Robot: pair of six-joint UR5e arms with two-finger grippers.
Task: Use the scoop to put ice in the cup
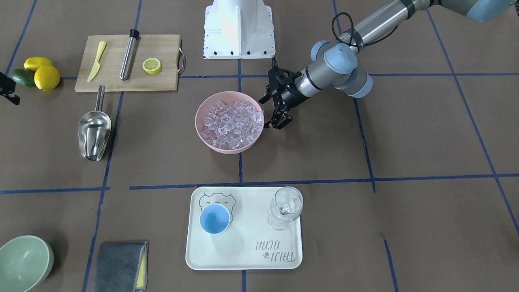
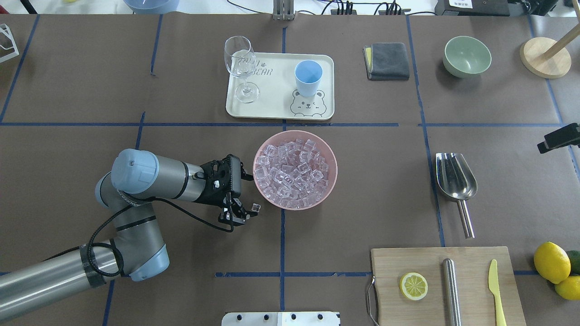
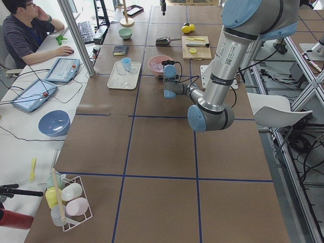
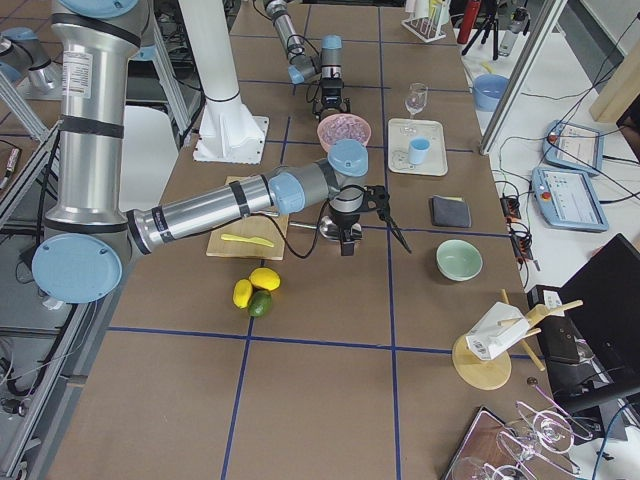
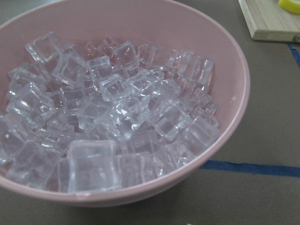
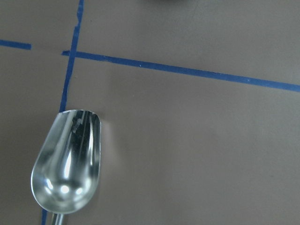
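Step judged: pick up scoop. Right gripper [image 4: 346, 236] near scoop [image 2: 455, 179], spread. Best grip mid-handle, trough level. Left gripper [image 2: 248, 194] spread, empty, beside bowl [image 2: 333, 158] of ice [image 2: 294, 170]. Farthest: cup [image 2: 308, 78], upright on tray [image 2: 276, 108], empty.

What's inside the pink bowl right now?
Only ice, clear cubes piled in the pink bowl. They cover its bottom, so anything beneath cannot be seen.

Wide gap btwn pink bowl [image 2: 333, 158] & scoop [image 2: 454, 179]; board [image 2: 394, 262] just beside scoop handle; wine glass [image 2: 239, 59] nr cup [image 2: 308, 77].
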